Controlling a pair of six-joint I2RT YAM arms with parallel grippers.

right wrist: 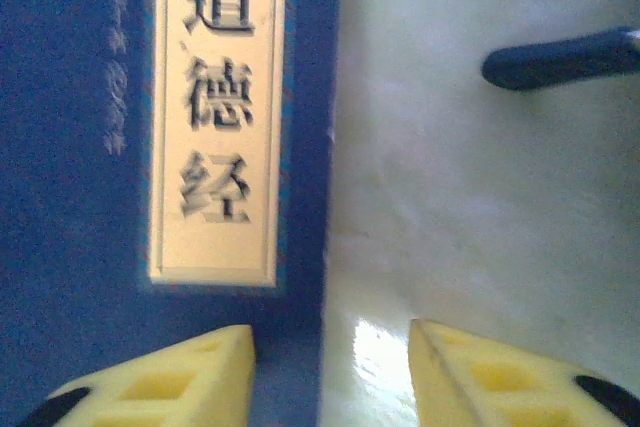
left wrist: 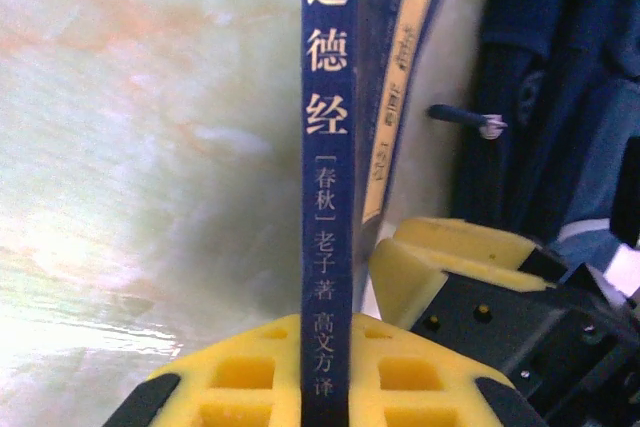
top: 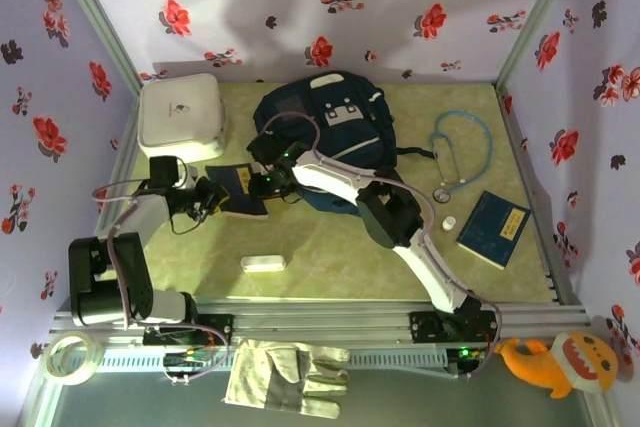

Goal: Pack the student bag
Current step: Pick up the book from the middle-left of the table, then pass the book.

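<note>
Student bag (top: pixel 335 132): lies on the worktop (top: pixel 330 247).
Left pincer (top: pixel 213 197) (left wrist: pixel 328 347): clamped on blue book (top: pixel 240 190) (left wrist: pixel 328 147) spine, just left of the bag.
Right pincer (top: pixel 268 184) (right wrist: pixel 330 347): fingers apart over the book's cover edge, beside the bag.

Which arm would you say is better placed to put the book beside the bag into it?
Left: the left gripper grips the book by its spine beside the bag; the right gripper is open.
</note>
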